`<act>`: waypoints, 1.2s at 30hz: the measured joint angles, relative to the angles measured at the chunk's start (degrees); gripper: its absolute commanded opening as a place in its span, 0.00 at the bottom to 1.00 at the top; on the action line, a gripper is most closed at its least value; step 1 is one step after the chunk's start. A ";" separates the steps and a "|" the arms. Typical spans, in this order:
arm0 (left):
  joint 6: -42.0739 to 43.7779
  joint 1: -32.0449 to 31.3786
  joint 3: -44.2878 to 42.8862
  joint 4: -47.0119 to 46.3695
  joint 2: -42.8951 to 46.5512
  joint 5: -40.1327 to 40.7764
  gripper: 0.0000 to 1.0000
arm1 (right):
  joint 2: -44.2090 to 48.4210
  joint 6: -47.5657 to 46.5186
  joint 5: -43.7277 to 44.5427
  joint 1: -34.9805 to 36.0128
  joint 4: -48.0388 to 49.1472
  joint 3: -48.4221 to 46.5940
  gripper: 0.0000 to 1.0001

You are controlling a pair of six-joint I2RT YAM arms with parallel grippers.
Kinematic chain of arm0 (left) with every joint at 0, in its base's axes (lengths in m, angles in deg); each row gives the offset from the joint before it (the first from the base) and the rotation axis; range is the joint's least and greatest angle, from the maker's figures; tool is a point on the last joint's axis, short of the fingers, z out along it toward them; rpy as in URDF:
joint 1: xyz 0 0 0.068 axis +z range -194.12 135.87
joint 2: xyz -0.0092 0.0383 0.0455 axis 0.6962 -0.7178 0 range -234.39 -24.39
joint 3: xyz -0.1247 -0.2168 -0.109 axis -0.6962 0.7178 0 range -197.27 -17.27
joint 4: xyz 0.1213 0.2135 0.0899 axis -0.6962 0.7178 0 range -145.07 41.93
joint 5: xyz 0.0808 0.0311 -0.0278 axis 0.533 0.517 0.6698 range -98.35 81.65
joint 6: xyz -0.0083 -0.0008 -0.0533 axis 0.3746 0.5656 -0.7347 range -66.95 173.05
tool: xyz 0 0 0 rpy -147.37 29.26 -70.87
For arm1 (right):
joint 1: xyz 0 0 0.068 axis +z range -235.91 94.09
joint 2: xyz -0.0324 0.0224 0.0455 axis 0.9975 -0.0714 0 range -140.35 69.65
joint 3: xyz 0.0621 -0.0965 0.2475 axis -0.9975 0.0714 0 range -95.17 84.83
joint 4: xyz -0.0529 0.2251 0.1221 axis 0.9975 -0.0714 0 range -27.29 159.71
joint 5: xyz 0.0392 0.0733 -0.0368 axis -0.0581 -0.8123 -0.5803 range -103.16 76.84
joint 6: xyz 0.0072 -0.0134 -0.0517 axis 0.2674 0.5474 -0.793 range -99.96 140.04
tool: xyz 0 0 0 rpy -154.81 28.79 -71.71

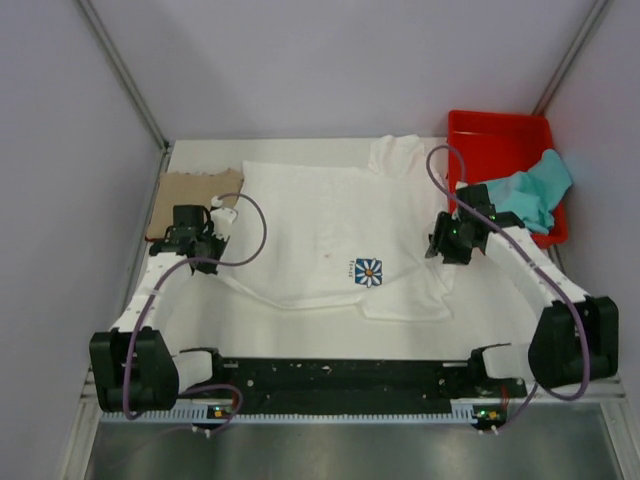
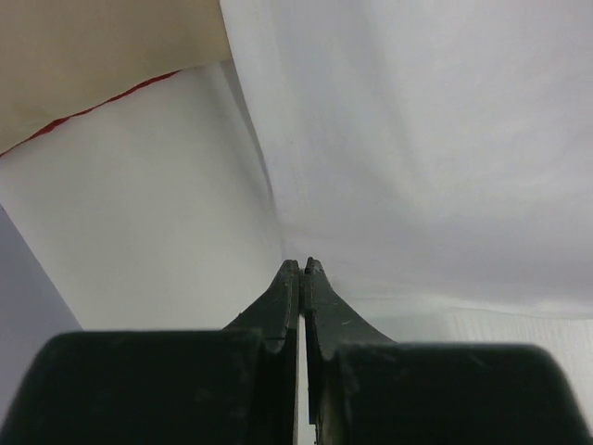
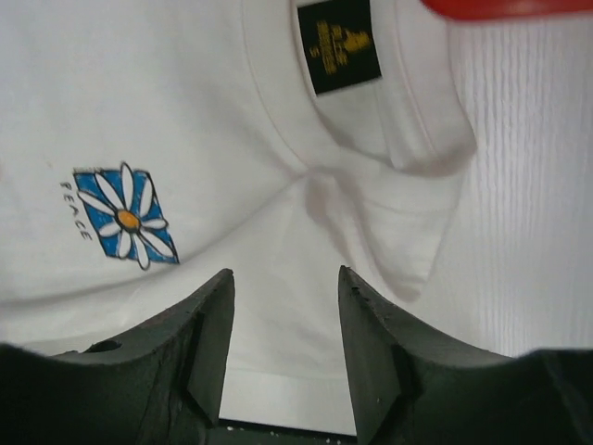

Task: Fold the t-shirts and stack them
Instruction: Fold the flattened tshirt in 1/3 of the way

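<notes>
**While the white shirt lies spread, the first fold is being set up**

Because the white t-shirt [image 1: 330, 240] is laid open across the middle of the table [image 1: 300, 335] with its daisy print [image 1: 369, 271] face up, I judge the step in hand to be the start of its folding. The cloth is not quite flat, and some of it bunches at the far edge.

The left gripper [image 2: 303, 266] sits at the shirt's left edge with its fingers pressed together. Its wrist view does not show whether any cloth is caught between them. The right gripper [image 3: 285, 278] hangs over the shirt's right side near the neck label [image 3: 338, 42]. Its jaws stand well apart and hold nothing.

The tan t-shirt [image 1: 195, 195] lies at the far left, just beside the white one, and it looks like the place for the stack. The teal t-shirt [image 1: 535, 195] is draped in the red bin [image 1: 500, 130] at the far right.

Next, the right gripper probably needs to drop onto the cloth and pinch an edge. The two arms could then carry one side across together.
</notes>
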 measured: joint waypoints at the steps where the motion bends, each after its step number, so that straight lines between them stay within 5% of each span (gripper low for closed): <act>1: -0.13 0.00 0.00 -0.02 0.00 -0.26 0.00 | 3.15 0.46 0.55 0.26 -0.33 2.29 0.48; 8: -1.27 0.00 -0.02 -0.15 -0.42 -1.79 0.00 | 24.61 12.13 -1.77 0.28 -5.16 20.57 0.52; 22: -1.46 0.00 -0.02 -0.57 -0.50 -3.96 0.00 | 25.51 33.59 2.10 0.26 -6.97 30.10 0.46; 26: -1.46 0.00 -0.02 -0.57 -0.50 -3.93 0.00 | 22.95 35.89 2.47 -0.02 -4.22 32.28 0.36; 30: -1.44 0.00 -0.02 -0.57 -0.50 -3.91 0.00 | 22.56 36.06 2.99 -1.20 -5.31 32.24 0.00; 36: -1.09 0.00 -0.02 -0.20 -0.35 -3.91 0.00 | 25.62 37.18 3.45 -1.68 -6.38 32.70 0.00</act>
